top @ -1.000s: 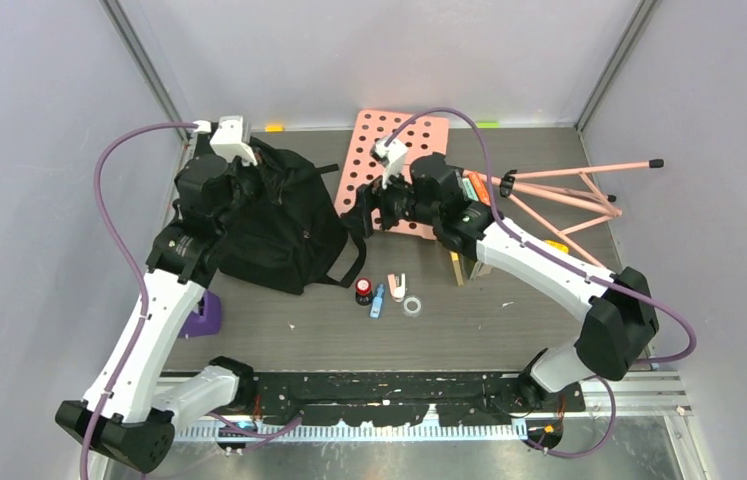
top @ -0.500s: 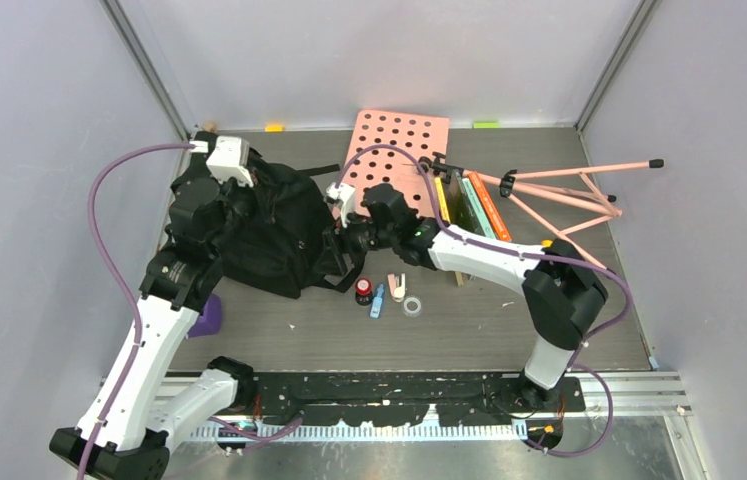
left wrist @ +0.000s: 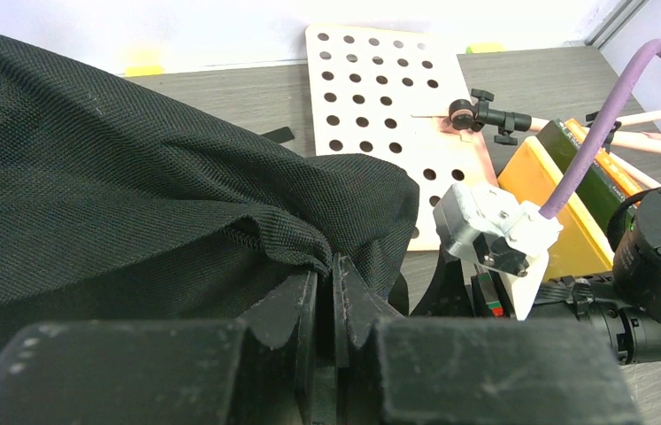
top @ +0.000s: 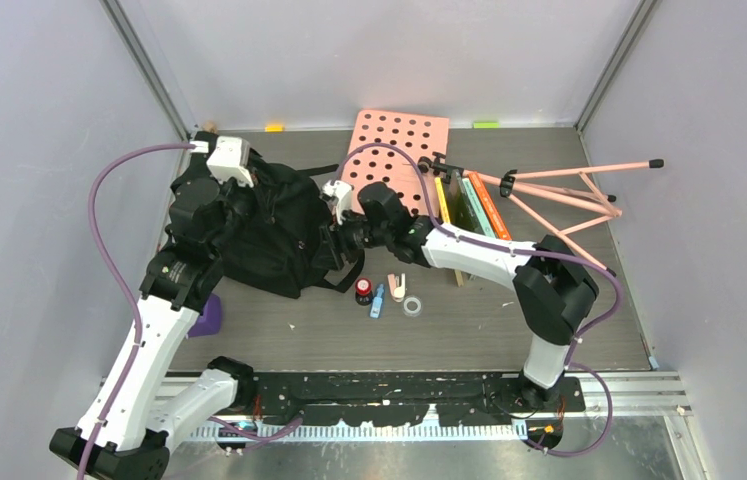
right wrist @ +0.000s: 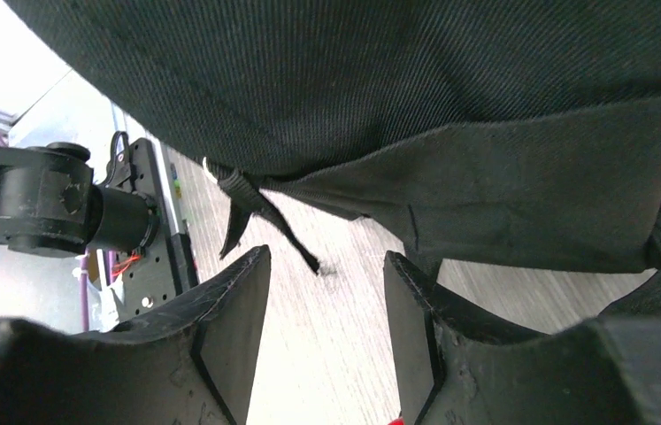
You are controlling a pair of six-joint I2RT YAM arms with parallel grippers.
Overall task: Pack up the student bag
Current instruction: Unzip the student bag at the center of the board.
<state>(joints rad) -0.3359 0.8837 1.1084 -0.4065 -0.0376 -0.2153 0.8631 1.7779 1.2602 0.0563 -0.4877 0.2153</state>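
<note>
The student bag [top: 274, 235] is a black fabric backpack lying at the left of the table. In the left wrist view my left gripper [left wrist: 326, 264] is shut on a fold of the bag [left wrist: 132, 177] along its zipper edge, and the fabric is bunched at the fingertips. My right gripper [top: 337, 238] sits at the bag's right side, low over the table. Its jaws [right wrist: 326, 266] are open with only bare tabletop between them. The bag [right wrist: 415, 97] hangs just beyond the tips, and a thin strap end [right wrist: 265, 208] dangles there.
A pink perforated board [top: 399, 150] lies behind the right arm, with books [top: 469, 205] and a pink folding stand [top: 569, 190] to its right. Small items [top: 363, 291] and a tape ring [top: 412, 305] lie in front of the bag. A purple object [top: 207, 315] sits by the left arm.
The right arm swung left from the pink board to the bag's right side, and its jaws narrowed. The left gripper kept its hold and the bag shifted slightly.
</note>
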